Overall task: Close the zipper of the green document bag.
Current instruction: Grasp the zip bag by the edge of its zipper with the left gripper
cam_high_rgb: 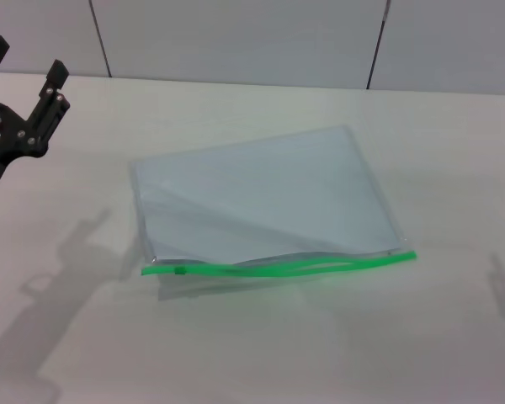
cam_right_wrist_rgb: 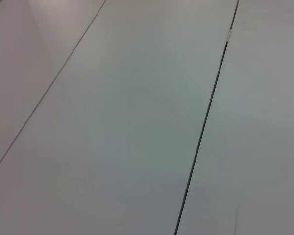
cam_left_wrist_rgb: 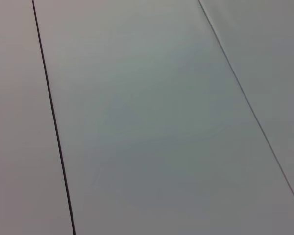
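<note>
Translucent pale blue-grey document bag [cam_high_rgb: 265, 194], bright green zipper [cam_high_rgb: 278, 267], darker green slider [cam_high_rgb: 179, 270], black left claw [cam_high_rgb: 23, 55], off-white table [cam_high_rgb: 261, 353]

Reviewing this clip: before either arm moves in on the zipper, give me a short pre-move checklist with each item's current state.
1. Pale blue-grey document bag flat on the table, fully in view: ok.
2. Zipper closed: not ok; the strips gape apart along the near edge.
3. Slider tab located, at the strip's left end: ok.
4. Left claw open, raised clear of the bag: ok.
5. Right claw position: cannot tell; not in view.
6. Wrist views on the bag: not ok; they show only wall panels.
</note>
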